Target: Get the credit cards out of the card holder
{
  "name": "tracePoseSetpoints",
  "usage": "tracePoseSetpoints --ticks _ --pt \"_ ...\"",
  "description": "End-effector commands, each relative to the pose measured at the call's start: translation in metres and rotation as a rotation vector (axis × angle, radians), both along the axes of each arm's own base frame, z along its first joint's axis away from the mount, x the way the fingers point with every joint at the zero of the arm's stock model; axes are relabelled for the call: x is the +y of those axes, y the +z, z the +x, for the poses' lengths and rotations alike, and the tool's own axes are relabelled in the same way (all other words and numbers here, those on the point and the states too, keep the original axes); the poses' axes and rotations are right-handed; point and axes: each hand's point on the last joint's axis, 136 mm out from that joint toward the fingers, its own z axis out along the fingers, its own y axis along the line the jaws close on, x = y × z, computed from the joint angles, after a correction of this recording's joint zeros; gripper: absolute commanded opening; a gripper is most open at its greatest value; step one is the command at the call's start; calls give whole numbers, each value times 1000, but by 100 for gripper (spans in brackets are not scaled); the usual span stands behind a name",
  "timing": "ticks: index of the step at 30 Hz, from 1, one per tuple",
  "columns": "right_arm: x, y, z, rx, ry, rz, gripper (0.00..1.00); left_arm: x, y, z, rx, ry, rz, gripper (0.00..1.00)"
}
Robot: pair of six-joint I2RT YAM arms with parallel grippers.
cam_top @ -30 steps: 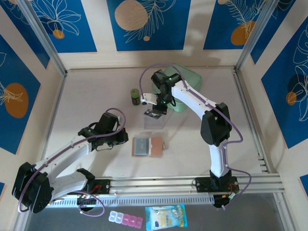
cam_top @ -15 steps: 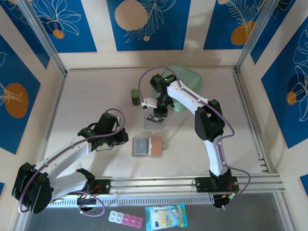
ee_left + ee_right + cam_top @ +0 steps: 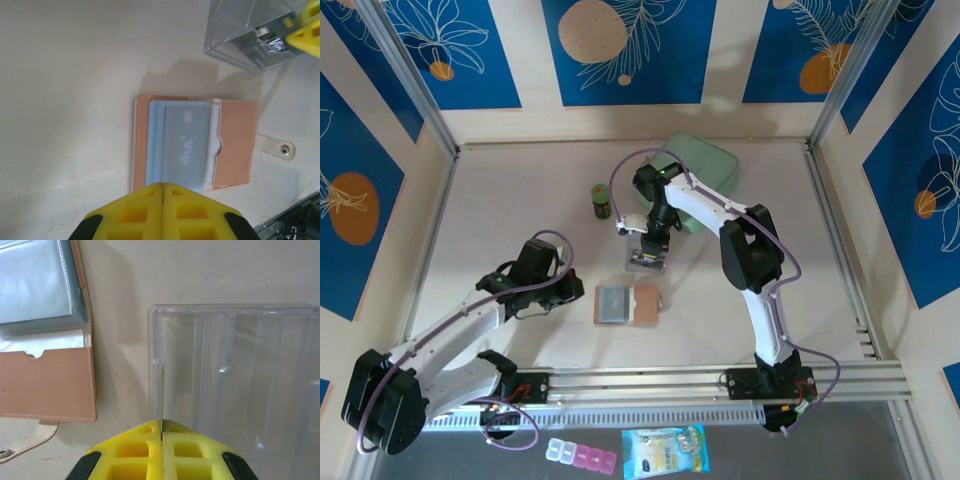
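The left claw sat closed above the wallet; its camera caught the right claw pinching a card in the clear box.

The card holder lies open at the centre of the tabletop, with one card in its pocket. The box stands near it at 1 o'clock, with a second card in it. The can stands at 11 o'clock, and the zip case lies behind the box at 1 o'clock.
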Motion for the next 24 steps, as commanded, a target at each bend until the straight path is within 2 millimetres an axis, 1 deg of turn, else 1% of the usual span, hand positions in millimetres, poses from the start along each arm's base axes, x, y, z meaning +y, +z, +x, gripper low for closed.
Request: tracePoseSetpoints --ticks 1,4,7,10,12,14,16,19,24 --pt "2 -15 -18 87 8 -3 0 3 -1 -4 13 16 -24 3" --pt "8 -22 -24 100 31 -12 0 4 -2 -6 19 20 -25 3" --pt "16 -21 -27 117 39 8 0 4 -1 -6 15 27 -34 3" --pt "17 -22 -28 124 39 8 0 5 0 -7 13 33 -38 3" --pt "15 -19 -26 128 16 5 6 5 0 -7 14 36 -39 4" --pt "14 -10 -22 127 -9 15 16 5 -1 -8 13 31 -38 4" --pt "14 4 -19 108 -23 38 22 4 -3 -8 16 25 -35 4" --pt "16 26 -14 66 -44 74 26 3 -3 -7 19 18 -38 4" --pt "24 63 -8 -1 -92 152 27 -3 -4 -3 18 5 -56 4"
